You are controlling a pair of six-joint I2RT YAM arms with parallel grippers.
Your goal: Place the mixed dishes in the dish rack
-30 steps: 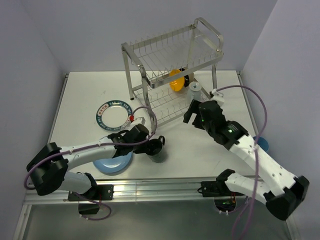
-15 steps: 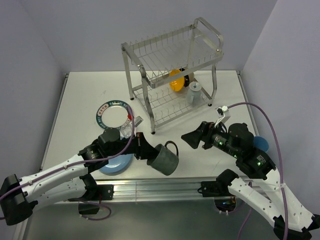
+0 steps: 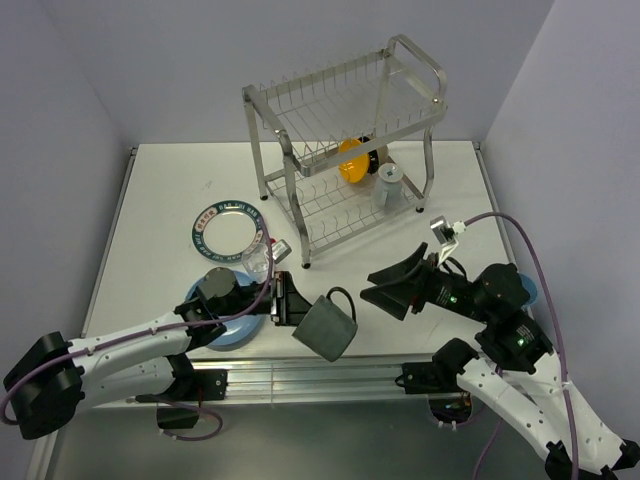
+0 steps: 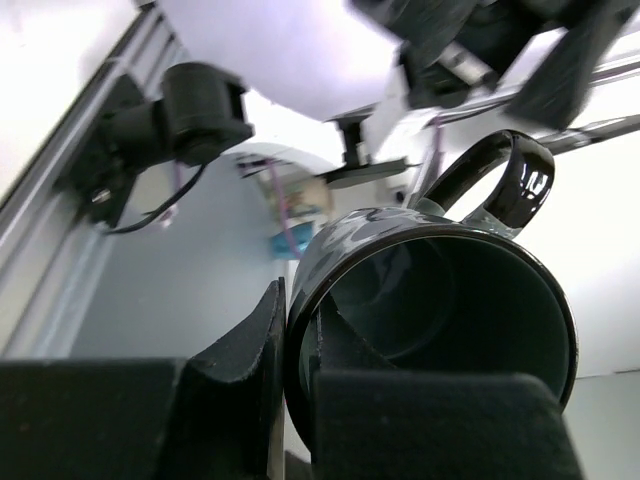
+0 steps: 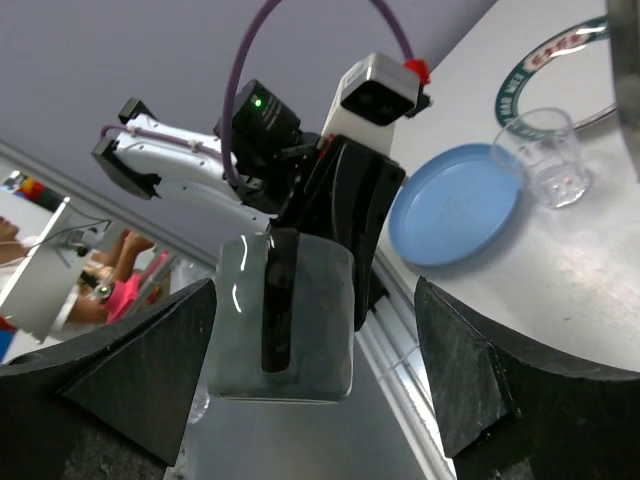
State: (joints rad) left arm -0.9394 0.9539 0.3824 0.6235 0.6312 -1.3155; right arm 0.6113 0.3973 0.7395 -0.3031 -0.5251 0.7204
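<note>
Top external: one dark mug [image 3: 326, 328]

Tall 2-tier silver wire dish rack [image 3: 340, 110]: stood at far centre of table [image 3: 170, 190].
Orange bowl [image 3: 350, 161]: set on edge, lower tier.
Pale grey-blue mug [image 3: 388, 186]: lower tier, right end.
Dark glossy mug [image 3: 326, 326]: held off table, tilted, rim pinched by left gripper [image 3: 290, 301].
White plate w/ dark green patterned rim [image 3: 228, 228]: laid flat left of rack.
Clear glass [image 3: 256, 262]: upright betw. both plates.
Light blue plate [image 5: 455, 205]: flat, near edge.
Blue cup [image 3: 530, 288]: right side, mostly hidden.
</note>
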